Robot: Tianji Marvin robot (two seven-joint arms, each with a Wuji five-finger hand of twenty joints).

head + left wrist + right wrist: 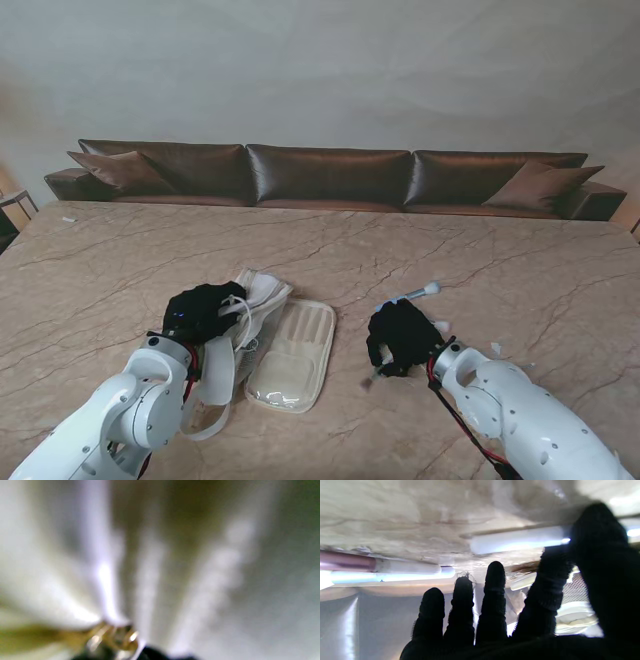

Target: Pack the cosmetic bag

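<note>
The cosmetics bag (292, 355) lay open on the desk (520, 260) between my hands, its pockets apparently unfilled, so packing had barely begun. My left hand (203, 310) gripped the bag's white edge; my right hand (402, 337) was part open by a slim makeup brush (418, 293).

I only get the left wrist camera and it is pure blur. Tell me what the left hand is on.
Observer: In the stand view the left hand is closed on the left edge of the white bag, which lies open.
Operator: Now give me the right hand.
Observer: The right hand is right of the bag, apart from it, part open by a brush.
Operator: Say which way the brush lies.
Observer: Its white rounded end points farther from me, toward the right.
</note>
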